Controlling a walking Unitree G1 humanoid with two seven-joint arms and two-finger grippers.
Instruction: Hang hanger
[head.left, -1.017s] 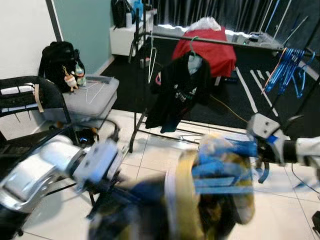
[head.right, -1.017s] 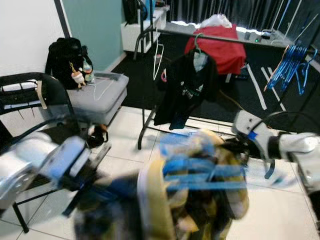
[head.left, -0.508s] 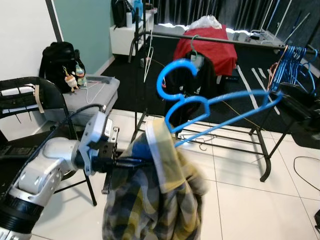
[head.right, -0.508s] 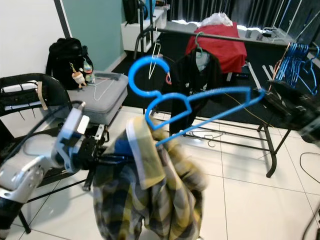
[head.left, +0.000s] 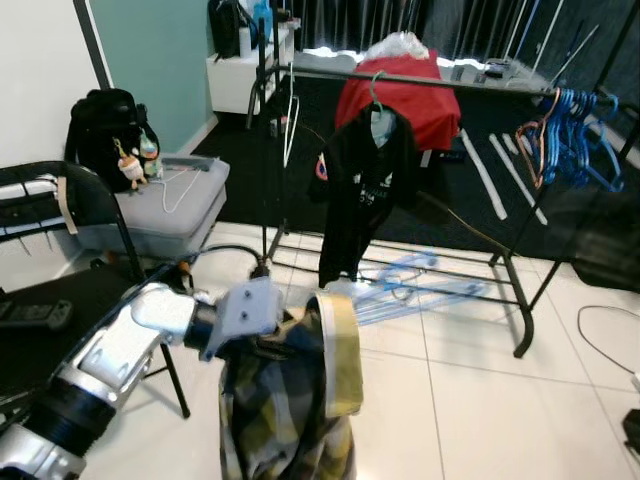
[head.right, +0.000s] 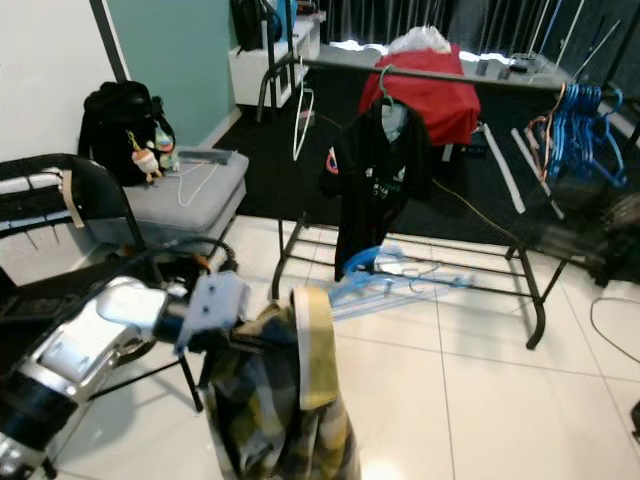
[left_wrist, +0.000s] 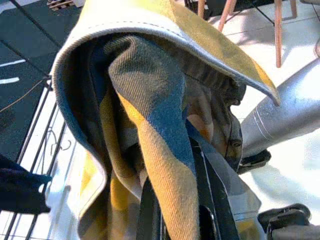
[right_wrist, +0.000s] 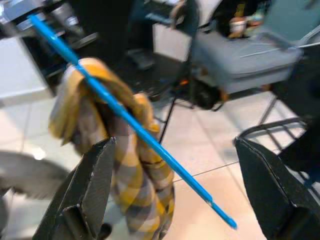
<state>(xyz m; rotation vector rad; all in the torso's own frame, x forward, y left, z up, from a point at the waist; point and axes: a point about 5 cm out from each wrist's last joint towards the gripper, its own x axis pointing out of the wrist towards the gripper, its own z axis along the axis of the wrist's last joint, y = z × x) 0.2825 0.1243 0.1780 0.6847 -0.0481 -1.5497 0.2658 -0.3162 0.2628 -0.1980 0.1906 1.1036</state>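
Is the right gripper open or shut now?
Open. In the right wrist view its two black fingers stand wide apart, and the blue hanger passes through the gap with neither finger touching it.

Silver left arm (head.left: 110, 355) with grey wrist block and black cable.

Black garment rack (head.left: 520, 300) on white tile floor (head.left: 480, 400), black T-shirt (head.left: 360, 190) hanging from its rail, red cloth (head.left: 400, 95) behind, grey ottoman (head.left: 165, 205) with black backpack (head.left: 105, 135) on it, black folding chair (head.left: 60, 200) near the teal wall (head.left: 150, 50)
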